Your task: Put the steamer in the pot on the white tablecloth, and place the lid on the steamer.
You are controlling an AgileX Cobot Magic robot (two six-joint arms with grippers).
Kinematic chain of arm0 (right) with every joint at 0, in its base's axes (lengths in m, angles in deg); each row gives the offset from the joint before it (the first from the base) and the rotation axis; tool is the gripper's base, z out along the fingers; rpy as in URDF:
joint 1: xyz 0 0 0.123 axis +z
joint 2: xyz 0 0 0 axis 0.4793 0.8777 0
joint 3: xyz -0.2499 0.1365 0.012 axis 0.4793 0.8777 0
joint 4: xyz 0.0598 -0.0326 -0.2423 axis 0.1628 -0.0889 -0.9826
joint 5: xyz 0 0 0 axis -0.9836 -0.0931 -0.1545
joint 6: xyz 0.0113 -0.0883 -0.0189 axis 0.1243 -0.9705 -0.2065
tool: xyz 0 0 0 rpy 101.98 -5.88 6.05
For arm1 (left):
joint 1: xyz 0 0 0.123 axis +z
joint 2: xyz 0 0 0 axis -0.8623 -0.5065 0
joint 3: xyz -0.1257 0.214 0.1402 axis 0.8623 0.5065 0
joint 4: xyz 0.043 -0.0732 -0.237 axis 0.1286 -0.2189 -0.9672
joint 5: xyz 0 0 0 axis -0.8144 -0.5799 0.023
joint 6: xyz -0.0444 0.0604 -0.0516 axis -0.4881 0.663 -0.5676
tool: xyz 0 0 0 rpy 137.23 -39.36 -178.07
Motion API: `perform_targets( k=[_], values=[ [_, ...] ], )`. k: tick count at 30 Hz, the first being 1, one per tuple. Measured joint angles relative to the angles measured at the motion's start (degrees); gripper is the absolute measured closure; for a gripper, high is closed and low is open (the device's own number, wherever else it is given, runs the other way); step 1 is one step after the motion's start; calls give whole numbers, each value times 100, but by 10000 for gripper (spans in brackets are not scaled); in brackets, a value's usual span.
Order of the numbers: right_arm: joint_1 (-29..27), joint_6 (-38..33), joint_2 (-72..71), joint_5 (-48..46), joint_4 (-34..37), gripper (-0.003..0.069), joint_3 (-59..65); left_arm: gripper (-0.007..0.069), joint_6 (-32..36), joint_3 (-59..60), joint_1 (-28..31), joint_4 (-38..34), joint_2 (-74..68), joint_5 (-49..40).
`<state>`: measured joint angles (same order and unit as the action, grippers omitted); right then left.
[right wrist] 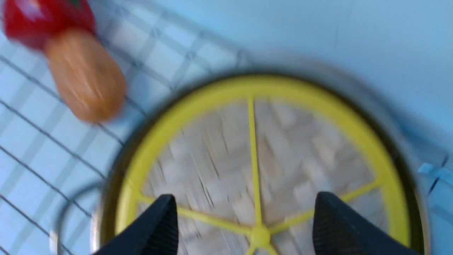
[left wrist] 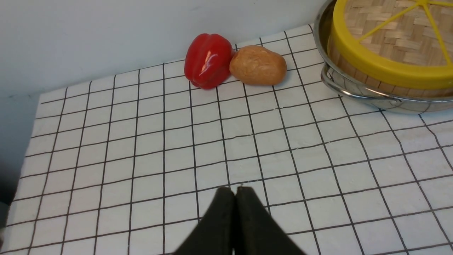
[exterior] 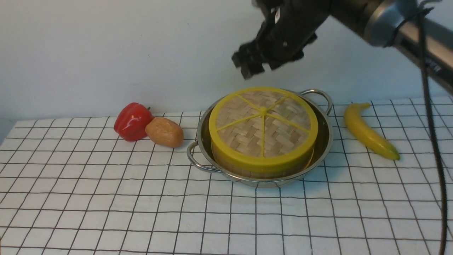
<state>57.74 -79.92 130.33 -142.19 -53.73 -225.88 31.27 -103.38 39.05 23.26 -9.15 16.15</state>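
We judge the task done: lid [exterior: 263,125] seated on steamer [exterior: 247,170] in pot [exterior: 324,141] near far edge. Right gripper [right wrist: 246,200] spread, empty; left gripper [left wrist: 235,193] pressed together. Next: retract clear.

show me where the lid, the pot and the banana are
lid [exterior: 269,131]: front view, woven top near its middle
pot [exterior: 322,140]: front view, bare inner wall on its right side
banana [exterior: 368,134]: front view, middle of its yellow body

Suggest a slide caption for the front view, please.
The lid on steamer in the pot on white tablecloth; open right hand hovers above.
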Motion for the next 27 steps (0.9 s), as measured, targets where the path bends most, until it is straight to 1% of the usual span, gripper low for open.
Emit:
perform_targets(
  k=[1,4,7,8,9,10,12,14,17,20,22,23,25,27],
  values=[
    [0,6,-47,0,0,186,-61,633,0,0,0,9,0,12],
    [0,11,-561,12,0,289,-259,633,0,0,0,206,0,154],
    [0,5,-1050,12,-62,445,-198,632,0,0,0,365,0,326],
    [0,-1,-1284,2,-76,526,-105,627,0,0,0,426,0,379],
    [0,-8,-1319,2,-76,537,-89,625,0,0,0,439,0,387],
    [0,-38,-1493,-4,-84,594,8,624,0,0,0,467,0,433],
    [0,-122,-1812,-4,-86,659,212,623,0,0,0,491,0,461],
    [0,-199,-2109,-4,-91,671,527,623,0,0,0,507,0,477],
    [0,-290,-2798,-4,-134,672,1364,623,0,0,0,512,0,585],
    [0,-355,-3586,23,-148,672,2512,623,0,0,0,519,0,594],
    [0,-373,-4116,331,-154,672,3326,622,0,0,0,519,0,594],
    [0,-373,-4174,331,-154,672,3420,619,0,0,0,519,0,594],
    [0,-373,-4925,1070,-153,672,4645,613,0,0,0,524,0,594],
    [0,-318,-5475,1787,-153,672,5615,613,0,0,0,521,0,594]
  ],
)
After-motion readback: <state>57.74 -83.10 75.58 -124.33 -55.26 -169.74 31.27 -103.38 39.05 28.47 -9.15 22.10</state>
